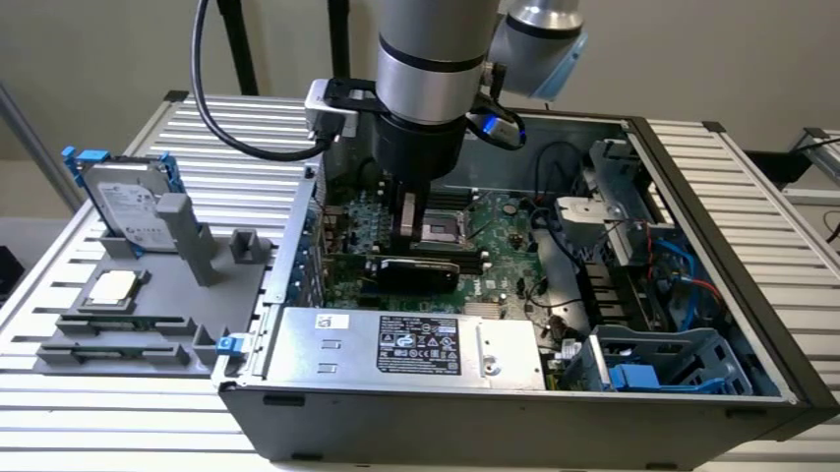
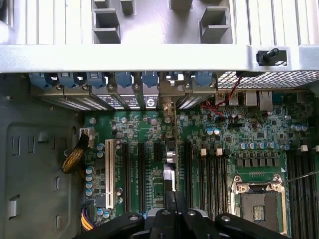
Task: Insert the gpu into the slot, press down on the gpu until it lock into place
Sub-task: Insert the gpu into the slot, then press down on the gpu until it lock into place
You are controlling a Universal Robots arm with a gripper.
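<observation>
The gpu [image 1: 417,272] stands on its edge on the green motherboard [image 1: 506,236] inside the open computer case, black cover facing the front. In the wrist view the gpu [image 2: 169,167] appears edge-on as a thin strip running to the rear bracket. My gripper [image 1: 411,239] hangs straight above the card's top edge, close to it. In the wrist view the gripper [image 2: 173,198] has its fingers [image 2: 167,201] drawn together, shut, with nothing between them. The slot is hidden under the card.
A silver power supply [image 1: 407,344] lies at the case front and a blue drive cage [image 1: 656,366] at the exterior view's right. The CPU socket [image 2: 259,199] and black memory slots [image 2: 212,174] sit beside the card. A hard drive [image 1: 125,202] rests on a grey fixture outside the case.
</observation>
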